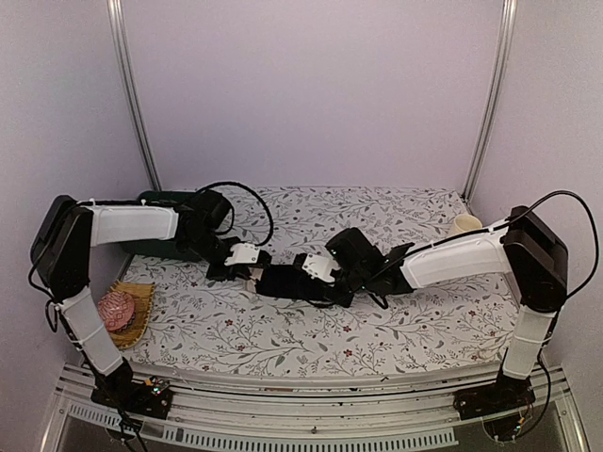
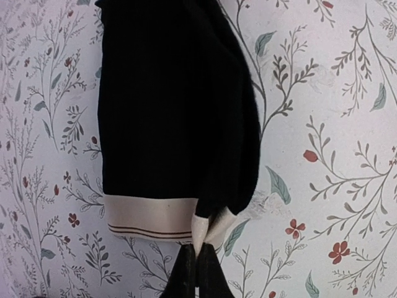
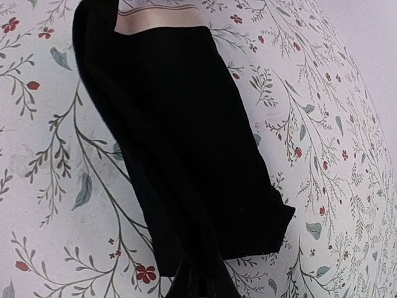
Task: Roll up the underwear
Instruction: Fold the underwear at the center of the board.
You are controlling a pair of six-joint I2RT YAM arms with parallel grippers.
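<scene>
Underwear (image 1: pixel 283 281), centre of the worktop (image 1: pixel 424 320): how does it lie? (Student)

As a narrow folded strip of black fabric, partly on the floral cloth and with one long edge lifted, with its cream waistband (image 2: pixel 149 217) towards the left arm. It spans the gap between the two grippers. (Tutor)

Reading from the left, what surrounds it? (Student)

A pink knitted ball (image 1: pixel 117 309) at the near-left edge and a dark green tray (image 1: pixel 162 197) behind the left forearm, both well apart from the garment. Then comes the left gripper (image 2: pixel 198 273), its jaws closed on a corner of the waistband. Next is the underwear itself, then the right gripper (image 3: pixel 197 282), jaws closed on the opposite black edge. A pale cup (image 1: pixel 464 224) stands far right. (Tutor)

Why hold both ends? (Student)

Probably to fold the lifted long edge over the rest, so that the strip is narrower before rolling. No roll is formed yet. (Tutor)

And the arms? (Student)

They mirror each other. Each elbow is raised at the outer side, each forearm reaches inward, and each wrist dips to the worktop. (Tutor)
</scene>
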